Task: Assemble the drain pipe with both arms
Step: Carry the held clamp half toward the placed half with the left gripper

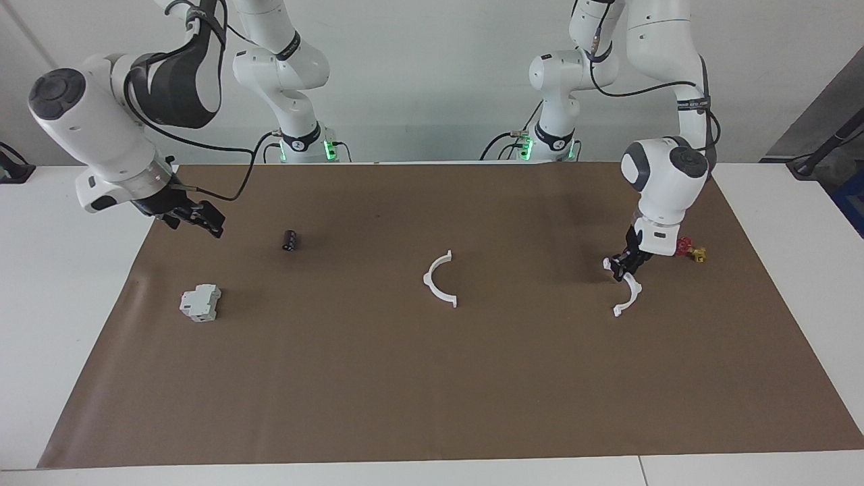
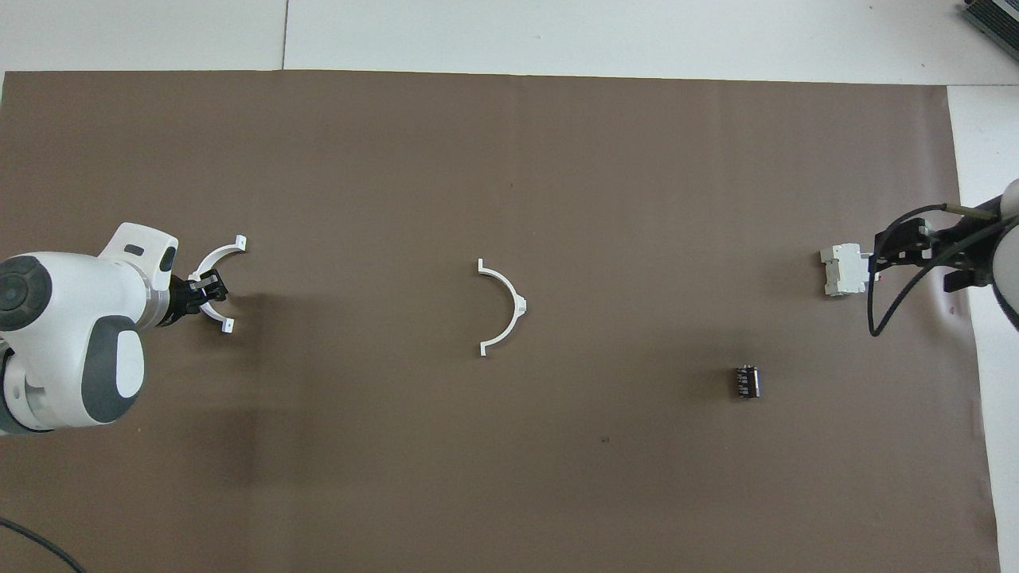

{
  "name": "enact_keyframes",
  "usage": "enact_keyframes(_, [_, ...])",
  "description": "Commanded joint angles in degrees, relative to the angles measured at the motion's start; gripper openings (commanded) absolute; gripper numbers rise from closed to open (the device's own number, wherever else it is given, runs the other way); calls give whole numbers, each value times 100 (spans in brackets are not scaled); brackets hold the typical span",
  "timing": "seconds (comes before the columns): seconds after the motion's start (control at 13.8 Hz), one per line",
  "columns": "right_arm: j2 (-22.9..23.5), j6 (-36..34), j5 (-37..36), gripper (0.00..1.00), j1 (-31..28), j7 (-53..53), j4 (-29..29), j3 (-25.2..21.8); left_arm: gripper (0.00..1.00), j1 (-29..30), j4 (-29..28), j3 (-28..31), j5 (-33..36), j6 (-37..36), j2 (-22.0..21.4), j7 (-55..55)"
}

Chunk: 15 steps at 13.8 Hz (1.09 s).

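Note:
The drain pipe lies apart as two white half-rings. One half-ring [image 1: 428, 278] [image 2: 519, 304] rests alone mid-mat. The other half-ring [image 1: 633, 293] [image 2: 216, 255] lies at the left arm's end of the mat. My left gripper [image 1: 624, 266] [image 2: 205, 288] is down on this one, fingers drawn in across the middle of its arc, and both end tabs stick out. My right gripper [image 1: 210, 226] [image 2: 884, 253] hangs open and holds nothing. It is in the air over the right arm's end of the mat.
A grey-white boxy block [image 1: 200, 302] [image 2: 842, 270] sits at the right arm's end. A small dark cylinder [image 1: 290, 239] [image 2: 747, 381] lies nearer the robots. A small red-and-yellow part [image 1: 692, 251] lies beside the left gripper. The brown mat [image 1: 432, 391] covers the table.

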Motion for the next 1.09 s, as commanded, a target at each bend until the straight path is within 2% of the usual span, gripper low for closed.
enact_keyframes(0.0, [-440,-293,-149,100,25,-201,7,117,39,-113,-142,57,-64,173,-62,-66])
enact_keyframes(0.15, [-441,-854,-262,100,122,-463,488,179,14,-122,-168,57,-64,173,-71,-13])
enact_keyframes(0.29, [-379,-1312,-526,100,403,-623,1025,179,12,-122,-177,57,-47,199,-80,13])
enact_keyframes(0.36, [-379,-1454,-466,100,482,-545,1105,179,11,-122,-186,57,-46,199,-80,57])
enact_keyframes(0.51, [-467,-1333,-439,100,395,-534,958,144,0,-122,-212,66,-29,208,-80,92])
enact_keyframes(0.65, [-511,-1315,-430,100,299,-579,878,91,0,-148,-134,57,-29,199,-63,-12])
enact_keyframes(0.8, [-756,-1262,-491,100,281,-1068,414,91,0,-454,85,66,-29,51,-132,-555])
enact_keyframes(1.02, [-792,-1192,-509,100,175,-1221,359,82,0,-867,647,57,-29,-624,-203,-1310])
